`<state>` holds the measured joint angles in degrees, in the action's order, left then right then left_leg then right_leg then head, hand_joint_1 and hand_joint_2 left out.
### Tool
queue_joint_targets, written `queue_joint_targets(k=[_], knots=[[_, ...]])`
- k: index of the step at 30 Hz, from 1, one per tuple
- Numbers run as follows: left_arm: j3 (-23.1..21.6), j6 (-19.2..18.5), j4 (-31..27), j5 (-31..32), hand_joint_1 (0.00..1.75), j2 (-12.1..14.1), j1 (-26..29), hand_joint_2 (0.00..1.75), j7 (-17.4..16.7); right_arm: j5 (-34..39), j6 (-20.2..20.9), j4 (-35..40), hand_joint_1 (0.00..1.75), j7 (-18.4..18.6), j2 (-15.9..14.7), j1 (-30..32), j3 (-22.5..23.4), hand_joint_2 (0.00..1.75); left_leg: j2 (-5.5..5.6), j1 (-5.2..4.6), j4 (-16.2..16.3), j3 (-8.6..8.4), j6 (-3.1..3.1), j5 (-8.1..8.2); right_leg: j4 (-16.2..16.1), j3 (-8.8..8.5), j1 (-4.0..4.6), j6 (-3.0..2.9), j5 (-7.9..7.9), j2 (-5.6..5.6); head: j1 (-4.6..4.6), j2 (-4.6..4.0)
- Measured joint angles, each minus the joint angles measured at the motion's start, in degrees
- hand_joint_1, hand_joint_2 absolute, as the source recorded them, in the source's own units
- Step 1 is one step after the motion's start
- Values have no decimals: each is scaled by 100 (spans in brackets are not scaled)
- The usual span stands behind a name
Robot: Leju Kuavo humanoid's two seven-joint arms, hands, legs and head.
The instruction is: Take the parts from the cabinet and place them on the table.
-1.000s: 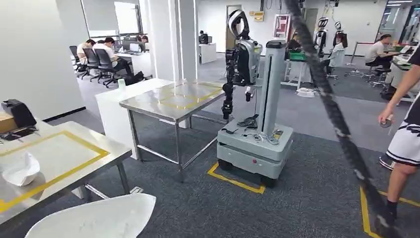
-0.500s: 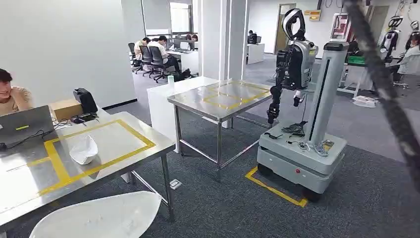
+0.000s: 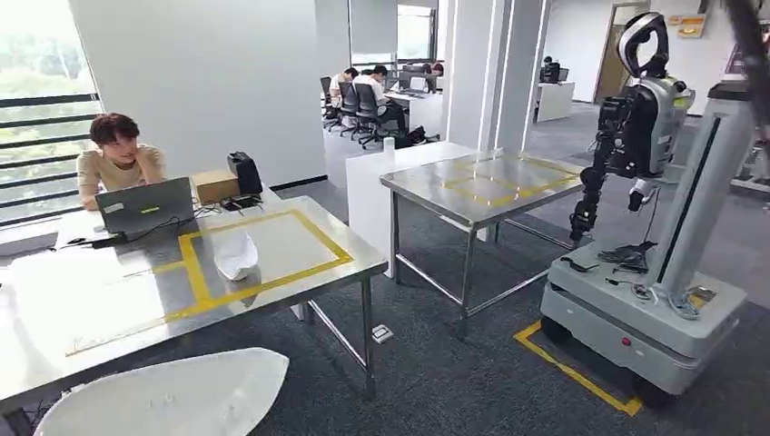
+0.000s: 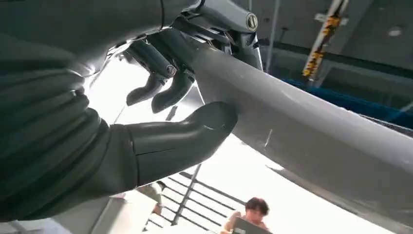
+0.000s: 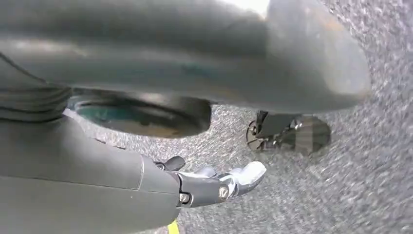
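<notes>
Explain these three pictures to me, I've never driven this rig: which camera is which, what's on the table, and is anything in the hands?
The wide picture is the robot's head camera, looking forward and down. The other two come from cameras at its wrists, just behind each hand, so they look turned.

The pale curved shape at the bottom of the head view is a large white part that the robot carries. In the left wrist view the left hand grips it, thumb pressed on its face. The right hand lies beneath it over the carpet; I cannot tell whether it grips.

On the steel table lie a small white part and a laptop.
</notes>
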<state>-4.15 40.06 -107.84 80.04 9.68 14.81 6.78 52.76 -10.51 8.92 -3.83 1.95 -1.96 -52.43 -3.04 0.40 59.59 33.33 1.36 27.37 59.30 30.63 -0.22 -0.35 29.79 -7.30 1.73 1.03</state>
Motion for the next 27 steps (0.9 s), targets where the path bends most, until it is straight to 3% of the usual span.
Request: queue_joint_targets(k=[1, 2, 3, 4, 5, 6, 7, 8, 10, 11, 12, 13, 15, 17, 18, 19, 20, 27], knots=[[33, -2, 0, 27, 175, -2, 13, 175, -11, -2, 2, 0, 0, 7, 4, -13, -7, 0, 58, -19, -1, 58, -36, -1, -28, -35, -2, 34, -5, -76, 0, 0], [77, 0, -13, 55, 175, -2, 19, 175, -28, -9, 0, 0, 0, 2, 4, -30, -11, 0, 142, 20, -51, -22, -89, -27, -35, -67, -10, 85, 26, -105, 0, 0], [103, 0, -29, 57, 175, -7, 35, 175, -42, -13, 2, 0, 0, 0, 4, -39, -15, 0, 189, 51, -77, -36, -111, -50, 23, -72, -45, 129, 58, 171, -7, 0], [138, 2, -55, 57, 175, -9, 18, 175, -46, -15, 4, 0, 0, -4, 4, -40, -22, 0, 248, 57, -90, -32, -127, -54, 209, 13, -50, 150, 202, 539, -7, 0], [157, 2, -61, 57, 175, -9, 9, 175, -42, -15, 4, 0, 0, -6, 4, -36, -31, 0, 318, 57, -87, -23, -157, -72, 574, 204, -51, 155, 409, 673, -11, 0], [164, 2, -68, 51, 175, -11, 9, 175, -24, -13, 4, 0, 0, -4, 4, -21, -33, 0, 382, 49, -86, -10, -178, -78, 1018, 430, -49, 157, 602, 703, -9, 0], [171, 2, -68, 31, 175, -24, 5, 175, 2, -13, 4, 0, 0, 0, 4, 0, -35, 0, 464, 38, -79, 0, -186, -81, 1381, 626, -46, 157, 713, 709, -9, 0], [184, 2, -63, -4, 175, -35, -2, 175, 35, -4, 4, 0, 0, 5, 4, 12, -35, 0, 553, 36, -74, 5, -186, -81, 1571, 747, -45, 152, 706, 710, -9, 0], [214, 2, -61, -22, 175, -41, -7, 175, 59, 4, 4, 0, 0, 20, 4, 21, -37, 0, 728, 36, -61, -1, -184, -82, 1239, 657, -48, 128, 339, 729, -9, 0], [219, 2, -61, -20, 175, -42, -11, 175, 65, 4, 4, 0, 0, 22, 4, 12, -37, 0, 829, 37, -50, -4, -178, -83, 701, 437, -55, 102, 8, 798, -9, 0], [219, 2, -61, -17, 175, -46, -23, 175, 81, 9, 4, 0, 0, 27, 4, 9, -35, 0, 887, 42, -45, 3, -167, -81, 283, 265, -62, 75, -193, 1010, -9, 0], [219, 2, -50, -11, 175, -59, -68, 175, 83, 15, 4, 0, 0, 29, 4, 19, -35, 0, 910, 18, -23, 18, -133, -79, 63, 208, -63, 36, -130, 1159, -7, 0], [219, 2, -26, 0, 175, -74, -102, 175, 79, 79, 11, 0, 0, 24, 4, -20, -35, 0, 1022, 49, -36, 54, -43, -90, 12, 209, -37, 54, -135, 1092, -7, 0], [219, 2, -9, 18, 175, -92, -88, 175, 57, 210, 11, 0, 0, 26, 4, -23, -18, 0, 1092, 64, -90, 85, 56, -100, -27, 169, -27, -26, -153, 1026, -9, 0], [214, 2, 6, 22, 175, -98, -90, 175, 35, 225, 11, 0, 0, 48, 9, -22, -11, 0, 956, 74, -63, 61, 58, -110, -89, 108, -58, -61, -206, 993, -4, 0], [214, 2, 28, 18, 175, -105, -137, 175, 17, 227, 9, 0, 0, 42, 9, 0, -9, 0, 702, 40, -94, 10, -2, -62, -92, 137, -8, 20, -156, 1002, 13, 0], [212, 2, 48, 3, 175, -105, -187, 175, 11, 227, 9, 0, 0, 39, 11, 4, -9, 0, 699, 46, -119, 4, -128, -154, -69, 135, -6, 13, -158, 995, 12, 0], [293, 0, -79, -292, 175, -103, 55, 175, 109, 155, 9, 0, 0, 53, 33, 10, -9, 0, 704, 56, -175, -34, 20, -156, -48, 105, 13, -53, -127, 954, 0, 0]])
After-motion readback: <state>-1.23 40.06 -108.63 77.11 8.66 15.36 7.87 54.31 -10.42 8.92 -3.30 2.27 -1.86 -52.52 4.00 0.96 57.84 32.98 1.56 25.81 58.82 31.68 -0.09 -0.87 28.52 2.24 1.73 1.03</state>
